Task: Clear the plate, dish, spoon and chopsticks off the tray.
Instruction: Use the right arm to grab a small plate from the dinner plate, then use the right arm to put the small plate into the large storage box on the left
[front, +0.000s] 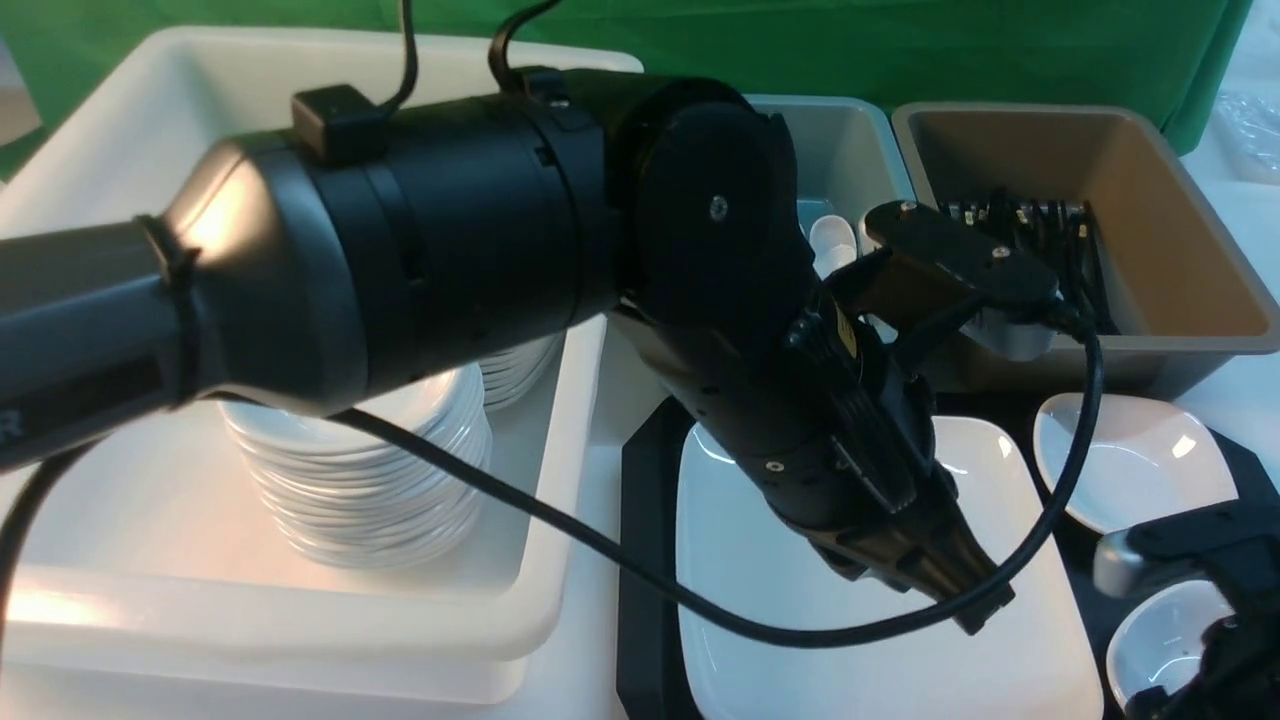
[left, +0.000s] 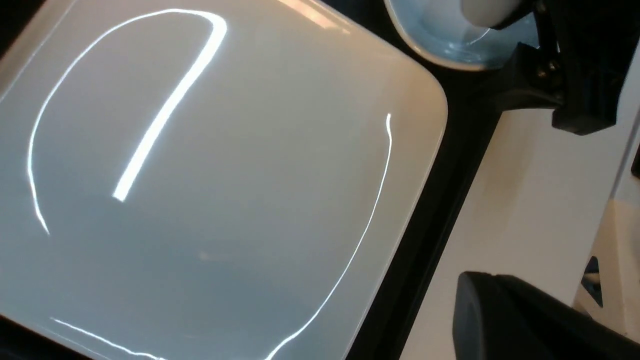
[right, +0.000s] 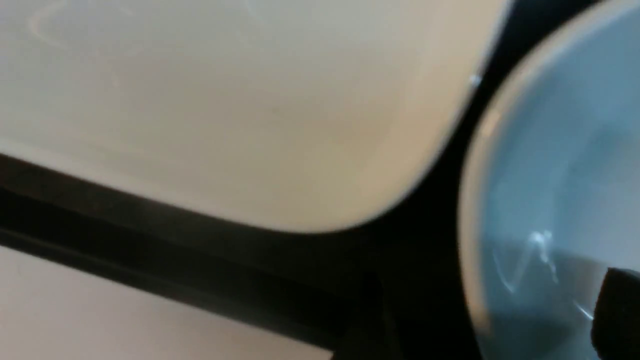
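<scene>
while only the front view shows the left tool (front: 975, 603) pressed together, the right tool (front: 1210, 650) is open.

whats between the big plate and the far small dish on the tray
Only a narrow strip of bare black tray floor lies between plate and dish; the front view shows it.

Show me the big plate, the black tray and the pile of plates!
big plate (front: 740, 550), front view, its bare floor.
black tray (front: 648, 480), front view, its left rim.
pile of plates (front: 370, 500), front view, its ribbed side.
</scene>
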